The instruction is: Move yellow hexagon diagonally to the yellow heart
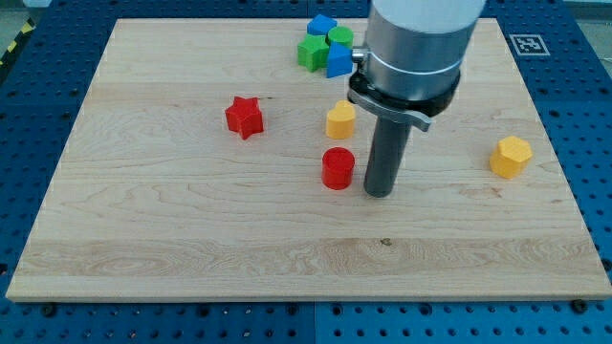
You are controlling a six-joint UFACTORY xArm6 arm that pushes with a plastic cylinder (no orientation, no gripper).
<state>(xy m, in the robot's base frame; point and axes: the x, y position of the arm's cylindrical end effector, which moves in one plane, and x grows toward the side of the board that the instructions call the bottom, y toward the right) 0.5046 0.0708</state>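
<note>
My tip [379, 194] carries no jaws and holds nothing; it rests just right of the red cylinder [338, 168]. The yellow hexagon [511, 156] sits well right, the yellow heart [340, 120] up-left, on the worktop [143, 220].

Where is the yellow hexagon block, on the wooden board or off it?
On it: the yellow hexagon block rests on the wooden board near its right edge.

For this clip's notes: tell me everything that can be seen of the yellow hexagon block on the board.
The yellow hexagon is a small, solid-looking, matte six-sided block, plastic by its look. It lies flat near the wooden board's right edge in the view. It stands alone, touching no other block. My tip is well to its left, beside the red cylinder; the yellow heart lies further left and higher.
</note>
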